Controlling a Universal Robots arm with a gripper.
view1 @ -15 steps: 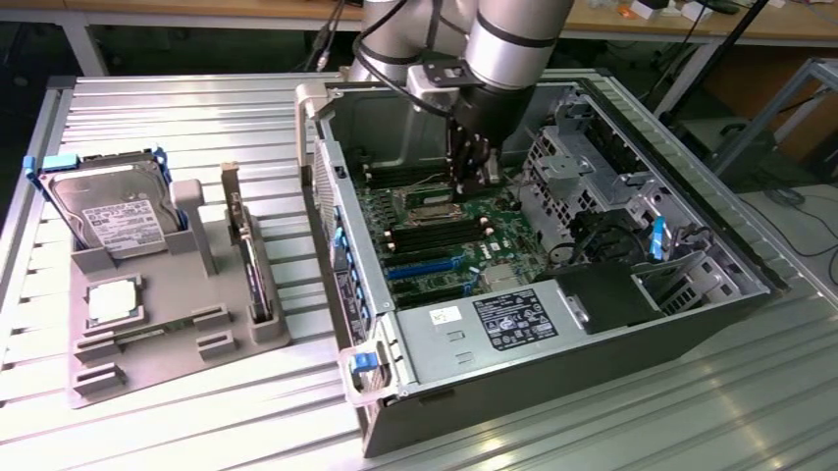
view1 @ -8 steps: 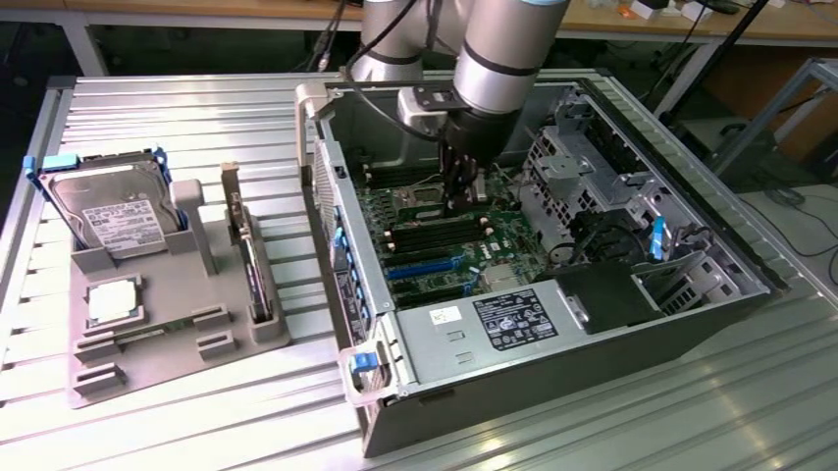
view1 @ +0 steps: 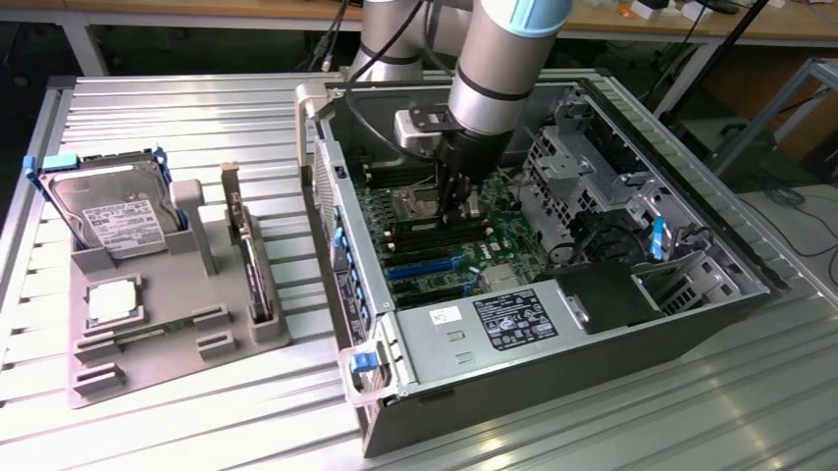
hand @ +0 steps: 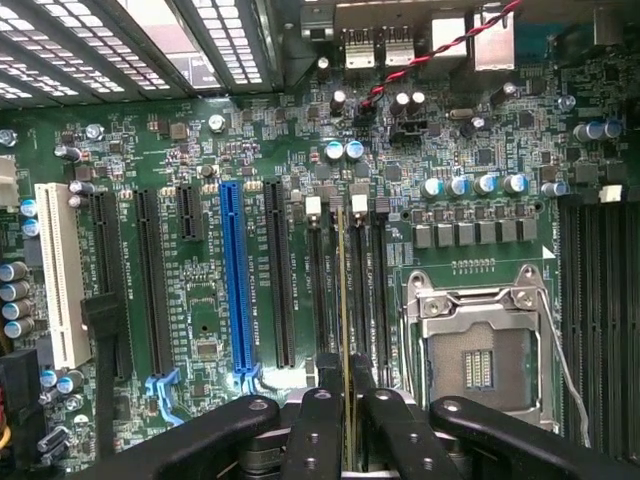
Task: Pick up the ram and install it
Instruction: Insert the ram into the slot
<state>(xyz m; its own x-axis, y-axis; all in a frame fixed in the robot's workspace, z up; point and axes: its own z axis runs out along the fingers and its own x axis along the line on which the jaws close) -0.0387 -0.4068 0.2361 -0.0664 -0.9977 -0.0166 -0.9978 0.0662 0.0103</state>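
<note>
Seen edge-on in the wrist view, the ram (hand: pixel 345 300) is a thin yellowish-gold strip. My gripper (hand: pixel 346 420) is shut on it, with one black finger (hand: pixel 316 430) on each side. The stick stands upright over the row of black memory slots (hand: pixel 322 290), between the blue slot (hand: pixel 236 280) and the CPU socket (hand: pixel 478 350). I cannot tell whether its lower edge touches a slot. In the exterior view my gripper (view1: pixel 458 211) reaches down into the open computer case (view1: pixel 550 324), just above the motherboard (view1: pixel 445 255).
A grey parts tray (view1: pixel 171 343) lies on the slatted table at the exterior view's left. It holds a silver hard drive (view1: pixel 112 211), an upright expansion card (view1: pixel 249 255) and a CPU chip (view1: pixel 112 299). Drive cages (view1: pixel 590 186) and the case walls stand close around the arm.
</note>
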